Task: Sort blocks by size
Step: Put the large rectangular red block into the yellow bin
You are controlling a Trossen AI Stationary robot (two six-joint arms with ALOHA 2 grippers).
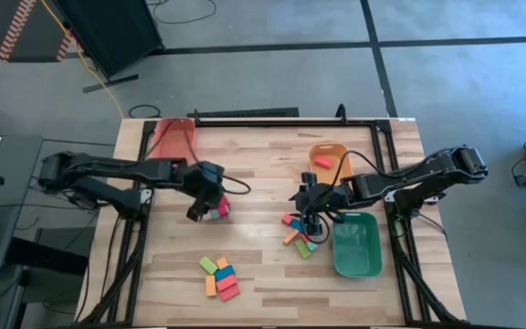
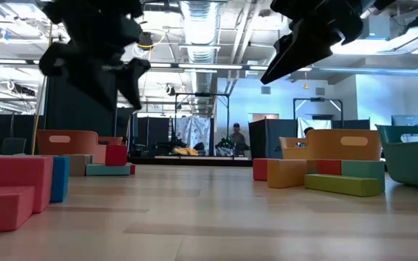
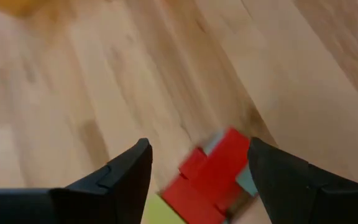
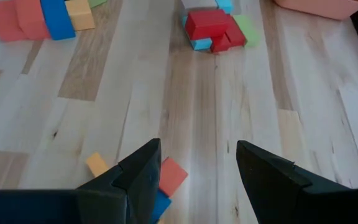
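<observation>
The left end effector (image 1: 199,206) hangs over the left-centre of the tabletop (image 1: 263,155), its fingers (image 3: 129,171) spread with nothing between them, just above a small cluster of blocks (image 1: 220,208) that lies below and a little ahead of the fingertips. In the left wrist view that cluster shows as red blocks (image 3: 213,177) packed against a paler piece and a green one, though the picture is smeared and I cannot say whether they are stacked or merely pushed together. The wide-apart fingers suit either a release over this group or an approach to it.

The right end effector (image 1: 310,219) hovers over the scattered pile of blocks (image 1: 299,236) beside the green tray (image 1: 359,247), fingers (image 4: 138,180) also apart and empty, an orange-red cube (image 4: 171,176) well below the left finger with a small orange block (image 4: 96,164) close by; that looks like a lining-up for a pick.

A third group (image 1: 219,276) lies near the front edge, laid side by side, likely a finished size class. An orange tray (image 1: 329,157) holds one pink block (image 1: 322,163); a red-orange tray (image 1: 173,137) stands at the back left
</observation>
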